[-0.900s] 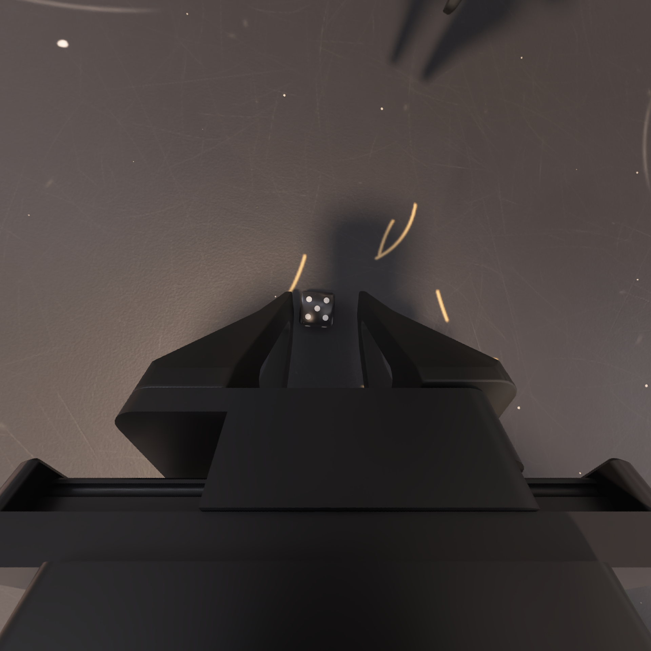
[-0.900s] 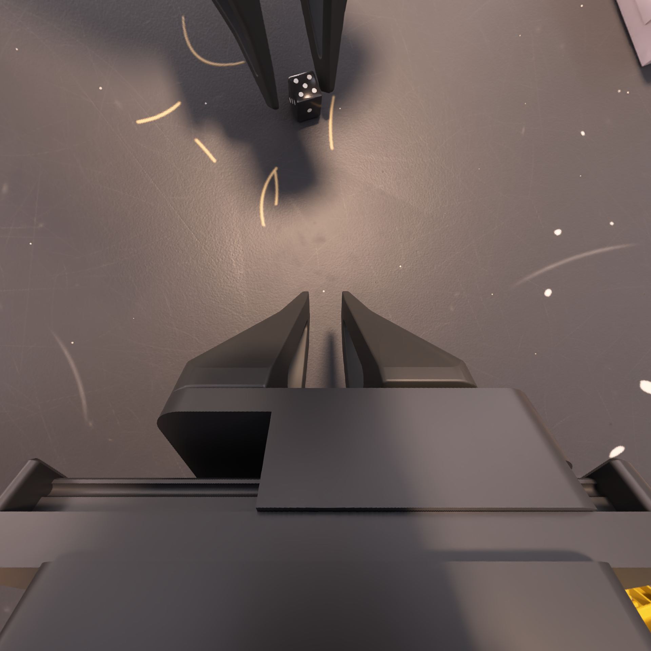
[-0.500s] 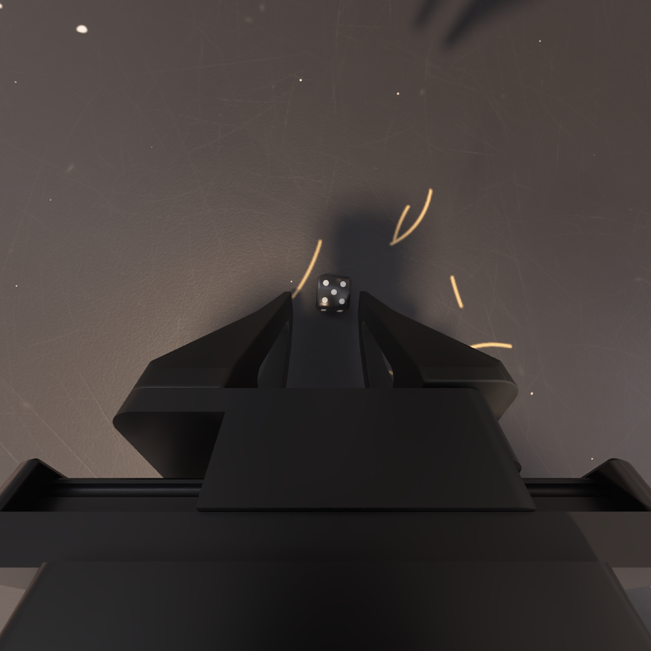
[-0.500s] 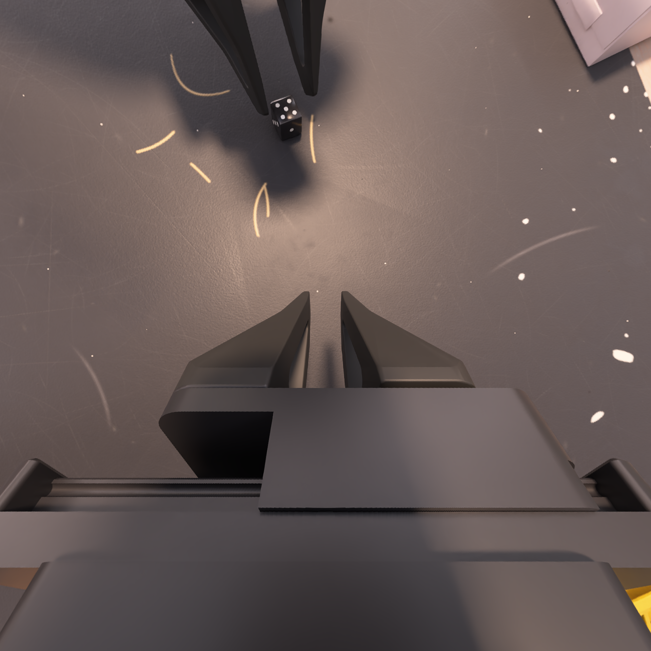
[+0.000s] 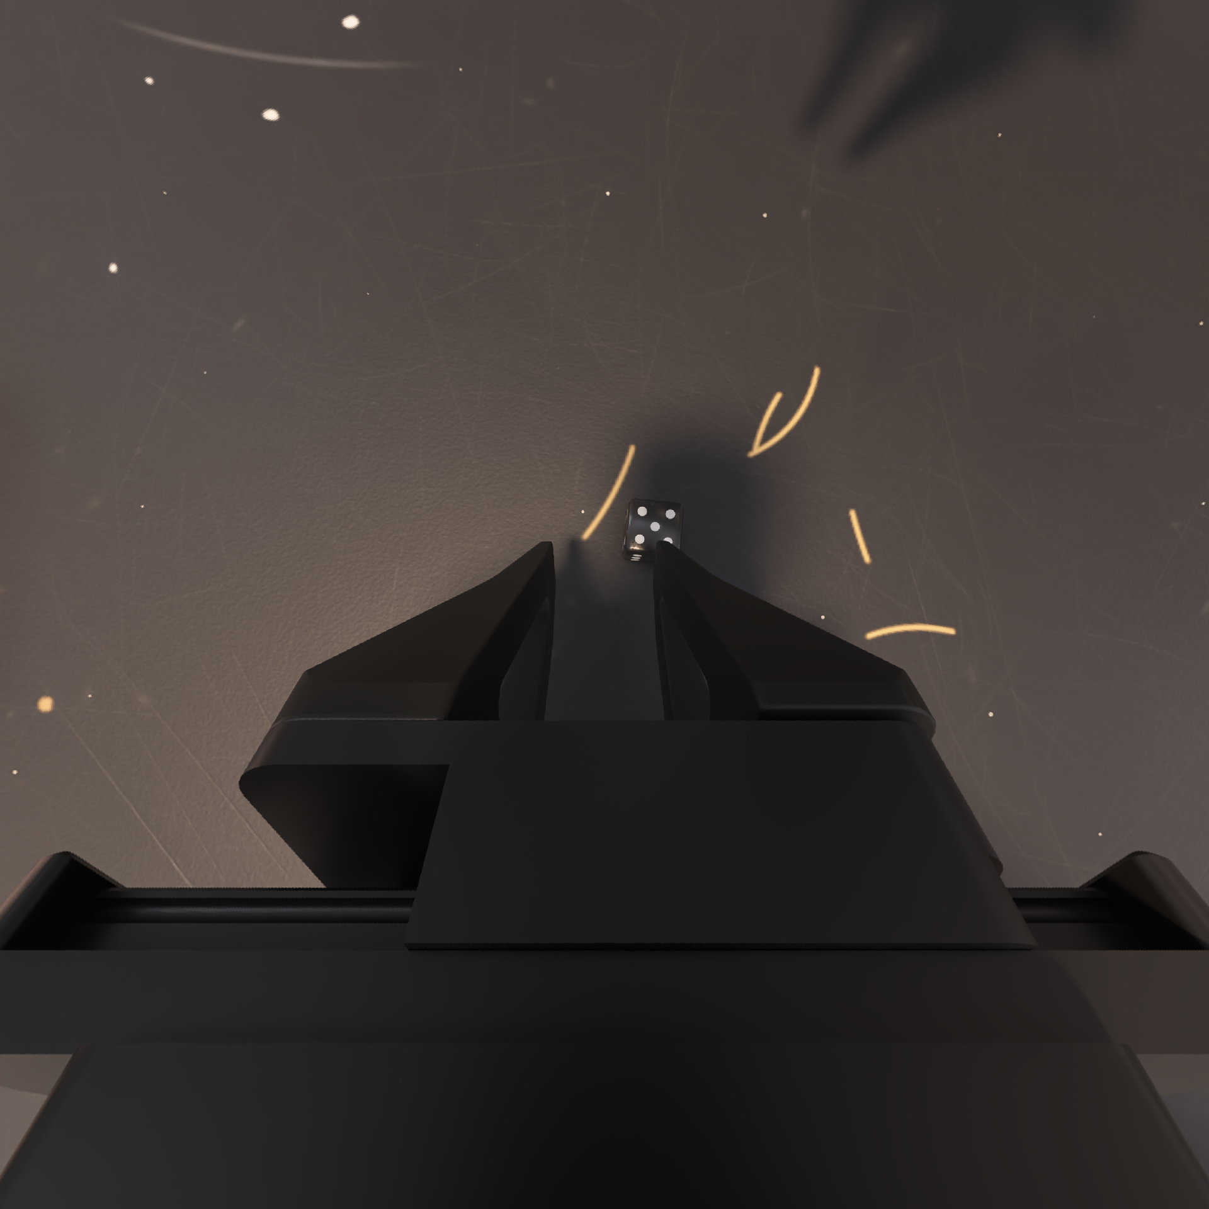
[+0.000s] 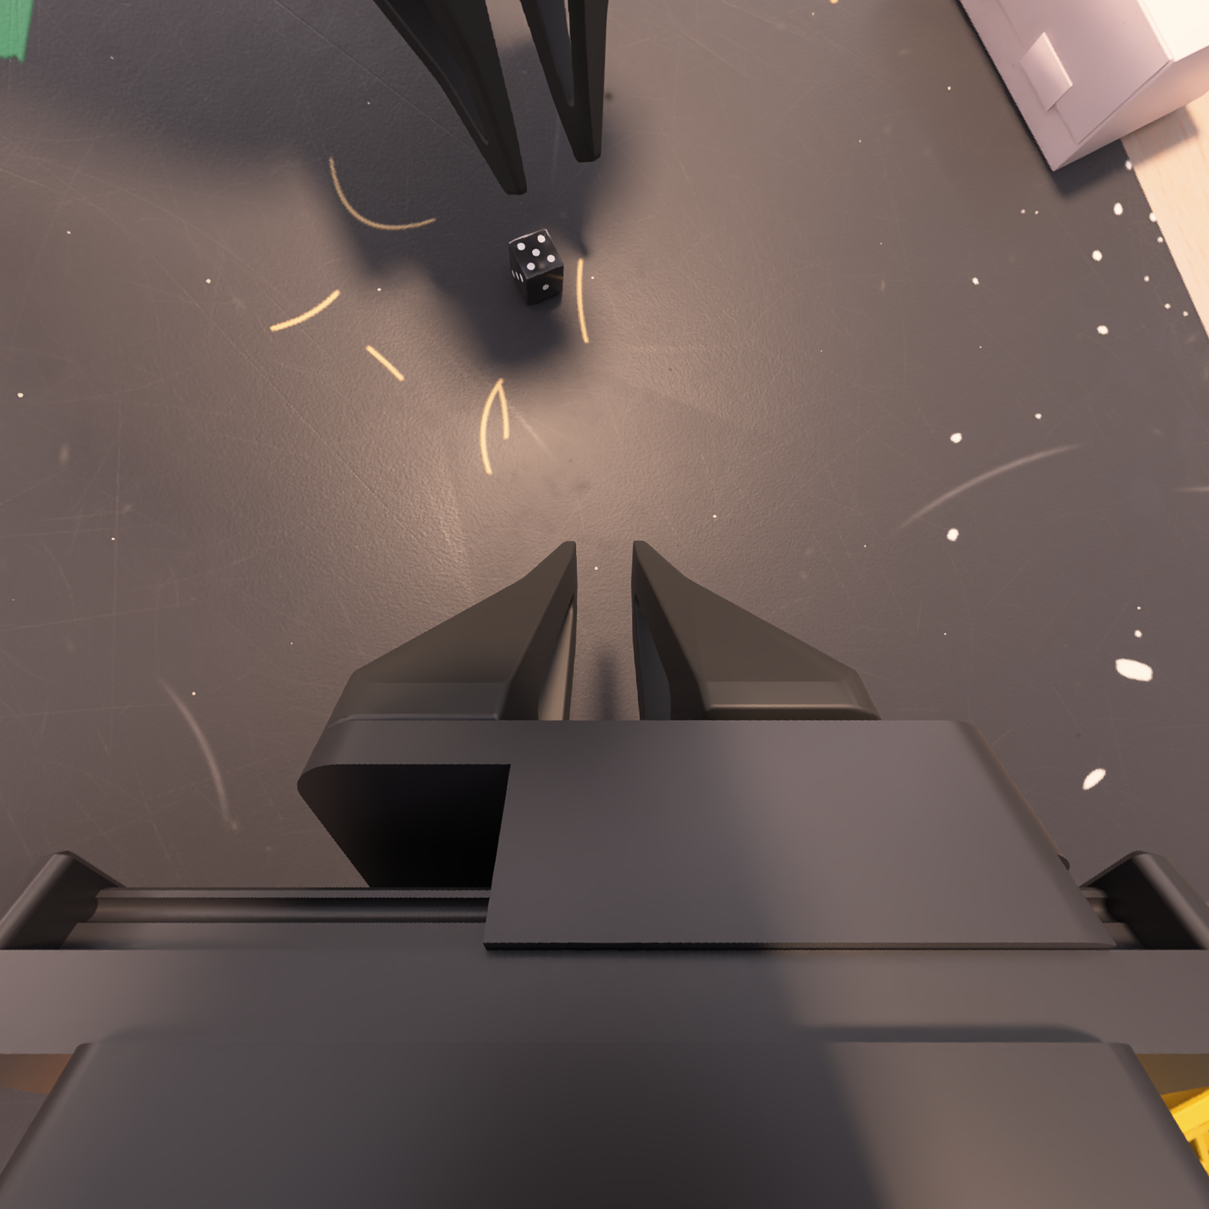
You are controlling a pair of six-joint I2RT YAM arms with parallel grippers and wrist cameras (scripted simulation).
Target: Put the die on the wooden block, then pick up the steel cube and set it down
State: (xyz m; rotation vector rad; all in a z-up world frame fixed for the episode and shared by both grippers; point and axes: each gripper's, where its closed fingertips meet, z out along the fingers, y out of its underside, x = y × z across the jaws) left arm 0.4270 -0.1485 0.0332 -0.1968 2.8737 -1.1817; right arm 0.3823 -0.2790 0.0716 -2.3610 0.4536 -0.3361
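Left wrist view first: the left gripper hangs over a dark, scuffed mat, its two black fingers parted by a moderate gap and nothing between them. The die sits on the mat just past the fingertips, a black cube with white pips, five showing on top. It lies off-centre, toward the right-hand finger, whose tip overlaps the die's lower corner in this view; whether they touch, I can't tell. Yellow curved scratch marks ring the die on the mat, one running close along its left side. Up in the top right corner there's a dark blurred shape, too soft to identify.

Over to the right wrist view: the right gripper is in the foreground with its fingers drawn nearly together, only a slim slot between them, and nothing held. It's well apart from the die, which rests on the mat farther out, clear of everything. From here the left gripper comes down from the top edge, tips spread and empty, ending just short of the die with visible mat between them. A white box sits at the top right, at the mat's edge, with pale wood beyond it. A sliver of green shows at the top left corner, and a bit of yellow low on the right edge.
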